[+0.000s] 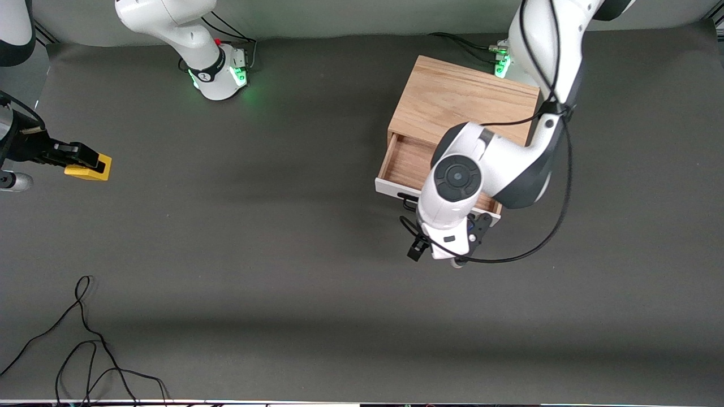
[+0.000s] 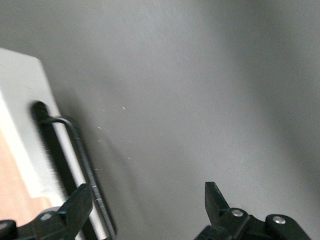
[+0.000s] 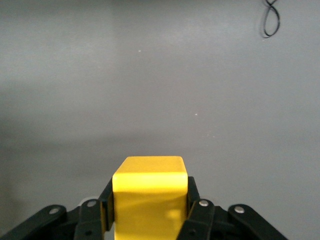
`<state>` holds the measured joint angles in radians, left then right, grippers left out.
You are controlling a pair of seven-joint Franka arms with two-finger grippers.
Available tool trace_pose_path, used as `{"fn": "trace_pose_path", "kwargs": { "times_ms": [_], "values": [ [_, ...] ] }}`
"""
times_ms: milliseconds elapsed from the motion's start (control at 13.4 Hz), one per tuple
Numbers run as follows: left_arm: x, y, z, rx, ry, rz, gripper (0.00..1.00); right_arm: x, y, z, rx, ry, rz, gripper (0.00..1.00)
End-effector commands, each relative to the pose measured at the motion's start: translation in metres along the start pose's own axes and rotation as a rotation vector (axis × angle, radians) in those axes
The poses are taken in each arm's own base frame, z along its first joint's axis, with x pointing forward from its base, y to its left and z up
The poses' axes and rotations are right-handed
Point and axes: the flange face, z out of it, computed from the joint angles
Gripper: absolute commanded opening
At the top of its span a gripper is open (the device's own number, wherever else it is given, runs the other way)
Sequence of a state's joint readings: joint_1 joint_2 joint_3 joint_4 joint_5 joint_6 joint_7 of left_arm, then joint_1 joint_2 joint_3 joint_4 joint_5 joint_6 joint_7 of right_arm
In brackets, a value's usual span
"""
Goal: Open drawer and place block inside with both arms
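The light-oak cabinet stands toward the left arm's end of the table. Its drawer is pulled partly out and shows a wood interior, a white front and a black handle. My left gripper is open and empty, well above the mat just in front of the drawer; in the left wrist view the handle lies beside one finger. My right gripper is shut on the yellow block at the right arm's end of the table; the right wrist view shows the block between the jaws.
A dark grey mat covers the table. Loose black cable loops near the front camera's edge at the right arm's end and also shows in the right wrist view. The small silver cylinder beside the right gripper is part of the right arm.
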<state>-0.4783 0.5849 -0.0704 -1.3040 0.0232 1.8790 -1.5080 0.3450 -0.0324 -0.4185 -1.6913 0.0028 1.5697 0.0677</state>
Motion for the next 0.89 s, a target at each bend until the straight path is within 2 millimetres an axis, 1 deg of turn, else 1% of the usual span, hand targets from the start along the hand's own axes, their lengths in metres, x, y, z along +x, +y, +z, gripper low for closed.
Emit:
{"fn": "trace_pose_path", "kwargs": {
  "times_ms": [0, 149, 223, 298, 447, 521, 595, 744, 819],
  "values": [
    [0.032, -0.033, -0.086, 0.053, -0.006, 0.096, 1.0, -0.005, 0.024, -0.004, -0.003, 0.023, -0.013, 0.25],
    [0.054, -0.069, -0.132, 0.12, -0.019, 0.203, 1.0, -0.004, 0.017, -0.006, -0.006, 0.025, -0.014, 0.25],
    [0.061, -0.082, -0.15, 0.129, -0.021, 0.285, 1.0, -0.005, 0.014, -0.006, -0.006, 0.025, -0.02, 0.25],
    [0.074, -0.098, -0.17, 0.129, -0.027, 0.356, 1.0, -0.004, 0.014, -0.005, -0.007, 0.024, -0.022, 0.25],
    [0.102, -0.131, -0.2, 0.15, -0.052, 0.493, 1.0, -0.003, 0.013, -0.004, -0.01, 0.021, -0.023, 0.25],
    [0.11, -0.143, -0.209, 0.162, -0.059, 0.597, 1.0, -0.003, 0.013, -0.004, -0.012, 0.022, -0.023, 0.25],
    [0.123, -0.153, -0.213, 0.175, -0.057, 0.692, 1.0, -0.002, 0.013, -0.002, -0.014, 0.018, -0.023, 0.25],
    [0.157, -0.169, -0.22, 0.178, -0.047, 0.808, 1.0, -0.001, 0.008, -0.006, -0.019, 0.026, -0.03, 0.25],
    [0.181, -0.177, -0.224, 0.161, -0.044, 0.867, 1.0, -0.001, 0.009, -0.007, -0.023, 0.025, -0.034, 0.24]
  ]
}}
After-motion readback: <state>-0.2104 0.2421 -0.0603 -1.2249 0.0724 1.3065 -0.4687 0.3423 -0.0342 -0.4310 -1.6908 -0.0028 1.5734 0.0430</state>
